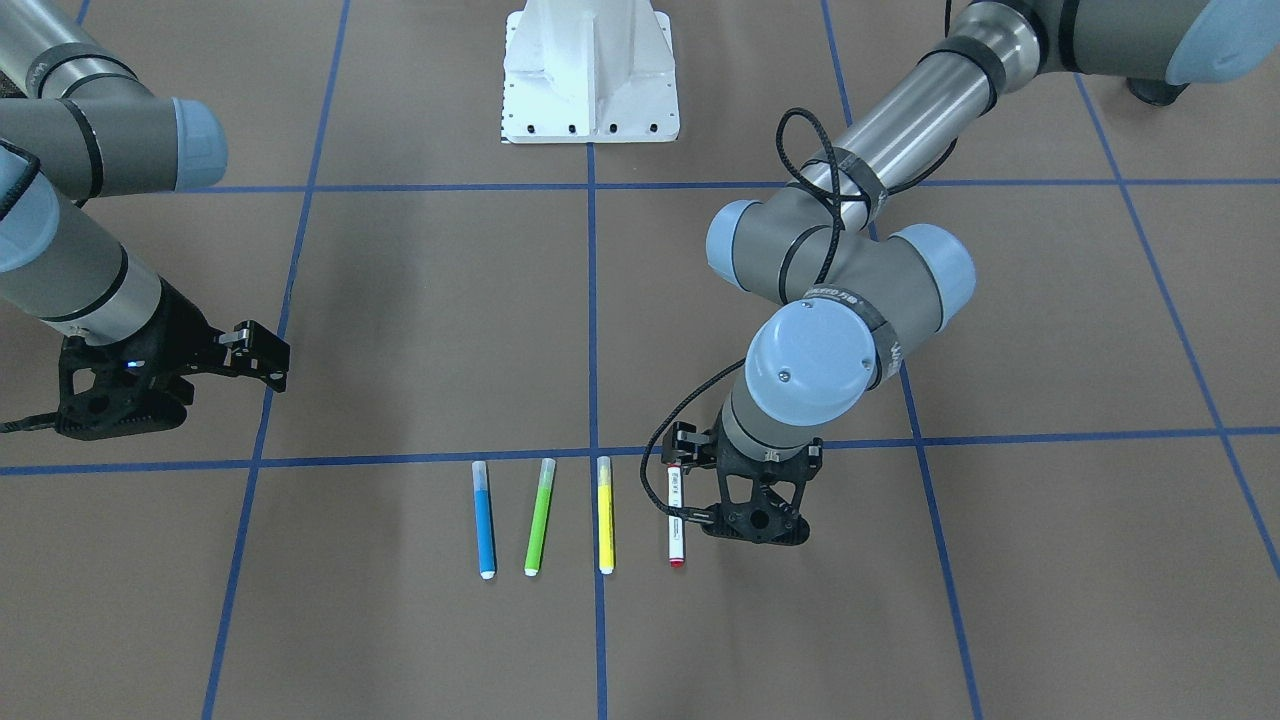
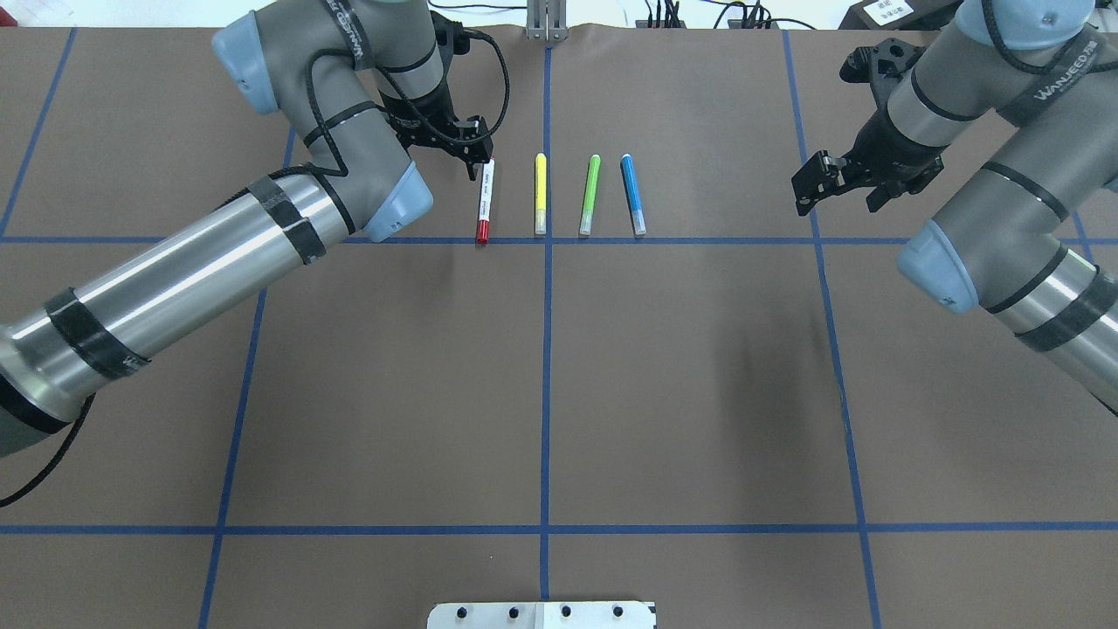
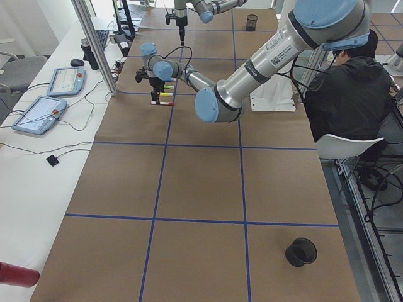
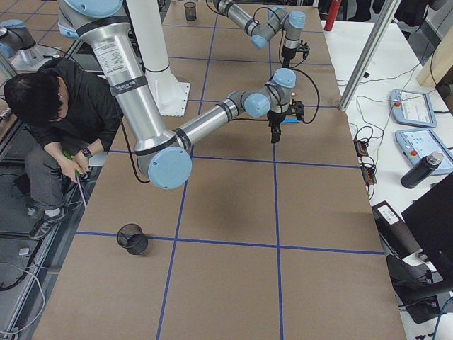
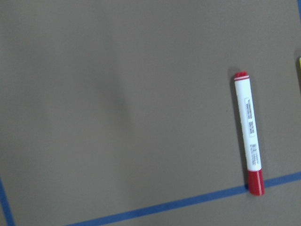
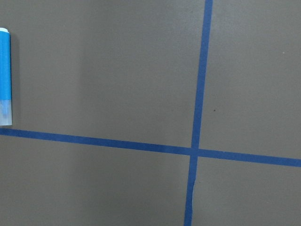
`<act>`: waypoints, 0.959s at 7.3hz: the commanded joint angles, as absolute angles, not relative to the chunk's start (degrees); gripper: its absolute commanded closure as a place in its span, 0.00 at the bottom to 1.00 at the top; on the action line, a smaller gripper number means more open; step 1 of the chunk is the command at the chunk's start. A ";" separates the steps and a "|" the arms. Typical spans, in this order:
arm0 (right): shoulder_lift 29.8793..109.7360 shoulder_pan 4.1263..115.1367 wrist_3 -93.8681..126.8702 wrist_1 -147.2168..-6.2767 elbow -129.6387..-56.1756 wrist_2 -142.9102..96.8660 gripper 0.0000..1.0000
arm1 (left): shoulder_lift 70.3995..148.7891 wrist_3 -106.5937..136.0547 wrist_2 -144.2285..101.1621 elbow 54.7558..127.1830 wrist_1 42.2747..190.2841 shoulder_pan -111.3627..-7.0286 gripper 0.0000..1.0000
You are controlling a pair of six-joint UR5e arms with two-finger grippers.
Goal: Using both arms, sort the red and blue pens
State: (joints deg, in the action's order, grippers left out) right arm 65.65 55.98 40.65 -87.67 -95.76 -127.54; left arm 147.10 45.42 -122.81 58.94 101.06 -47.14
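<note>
The left claw (image 2: 477, 155) hangs wide open and empty just beside the red pen (image 2: 484, 201). The pen lies flat on the worktop (image 2: 699, 393), one red end on a blue tape line (image 2: 699, 240). A yellow marker (image 2: 541, 194), a green marker (image 2: 590, 195) and the blue pen (image 2: 633, 195) lie alongside. Well apart, the right claw (image 2: 812, 183) is open and holds nothing.
</note>
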 commanded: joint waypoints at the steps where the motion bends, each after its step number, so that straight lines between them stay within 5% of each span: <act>1: 65.04 55.81 40.87 -87.63 -95.19 -127.53 0.01 | 147.74 48.87 -117.45 57.39 105.38 -44.22 0.01; 7: 65.04 55.81 40.87 -87.63 -95.19 -127.53 0.01 | 147.83 48.95 -113.55 53.44 111.09 -42.45 0.07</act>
State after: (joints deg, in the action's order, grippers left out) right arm 65.03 55.81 40.87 -87.63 -95.19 -127.53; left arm 147.83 48.89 -114.30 54.11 110.32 -42.71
